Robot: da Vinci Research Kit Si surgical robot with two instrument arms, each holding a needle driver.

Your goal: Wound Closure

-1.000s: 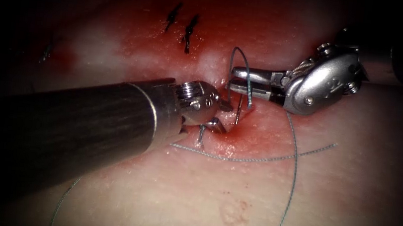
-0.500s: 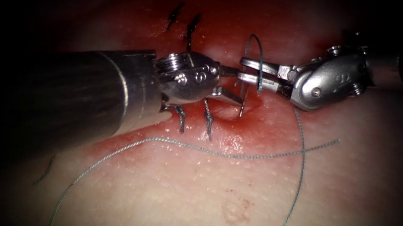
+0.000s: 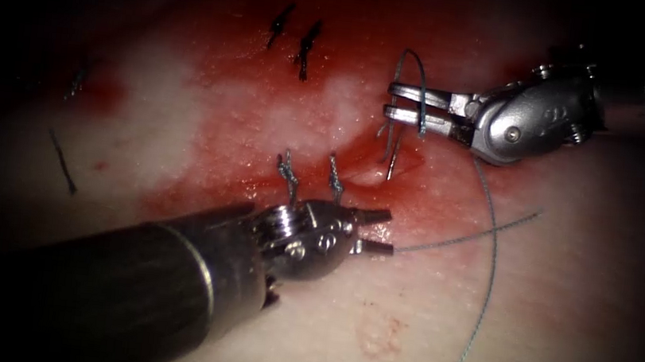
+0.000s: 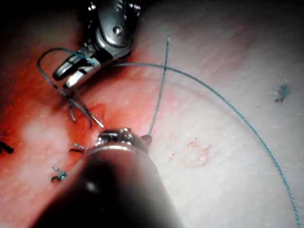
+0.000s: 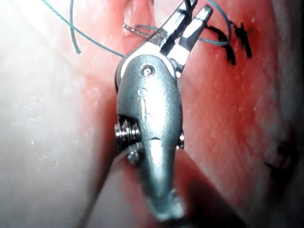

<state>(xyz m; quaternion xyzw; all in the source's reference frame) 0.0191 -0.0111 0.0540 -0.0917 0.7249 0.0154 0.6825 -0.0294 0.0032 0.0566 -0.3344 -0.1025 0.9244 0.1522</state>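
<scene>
right steel needle driver (image 3: 396, 105) jaws slightly parted, thread looped over them | thin curved steel needle (image 3: 394, 158) just below, upright in tissue | left steel needle driver (image 3: 381, 230) agape, holds nothing, nearer the camera

A pair of short dark knotted stitches (image 3: 304, 47) sits side by side on the far part of the tissue (image 3: 549, 309), a thin dark strand (image 3: 62, 162), perhaps a stray thread end, lies far left, and a faint pinkish blotch (image 3: 376, 340) marks the near surface.
</scene>
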